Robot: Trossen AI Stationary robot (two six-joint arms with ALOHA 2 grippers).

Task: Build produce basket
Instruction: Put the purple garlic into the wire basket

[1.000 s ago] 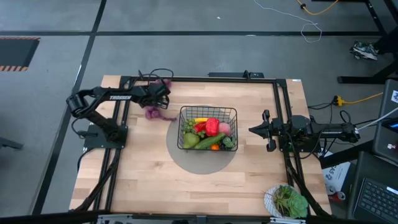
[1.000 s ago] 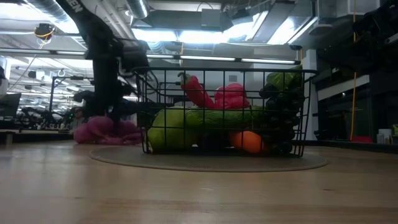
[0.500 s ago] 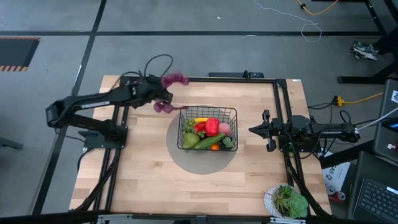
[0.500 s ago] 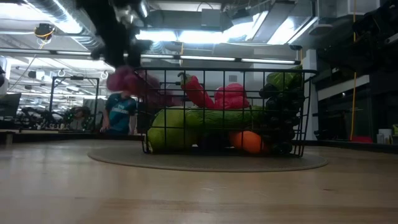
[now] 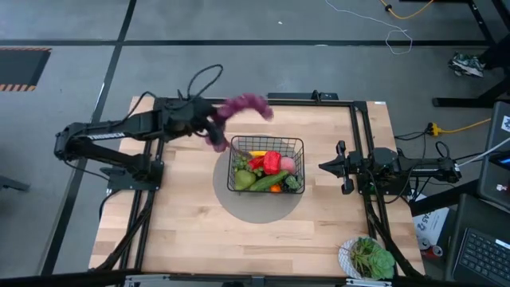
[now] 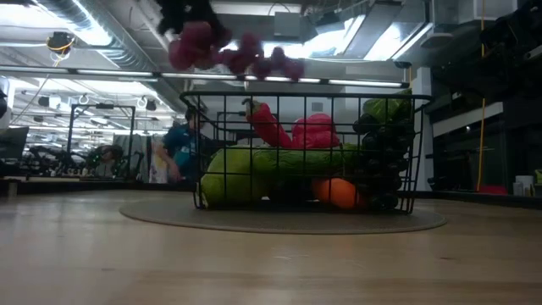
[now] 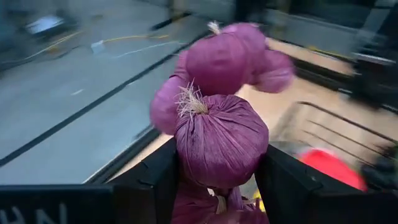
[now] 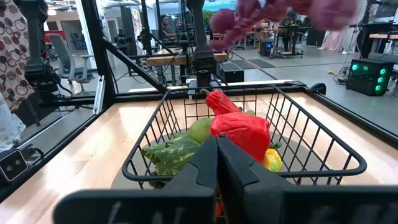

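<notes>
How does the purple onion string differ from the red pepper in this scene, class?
The onion string is purple and hangs in the air, held by the left gripper; the red pepper lies inside the basket. The string is a trailing chain of round bulbs; the pepper is one lump among other produce. Both are toy produce.

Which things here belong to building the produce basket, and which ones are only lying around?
Belonging to the job:
- basket, on the table
- produce inside it: red pepper, cucumber
- purple onion string, held above the table by the left gripper

Only lying around:
- white bowl of greens, at the table's near right corner
- right gripper, waiting beside the basket
</notes>
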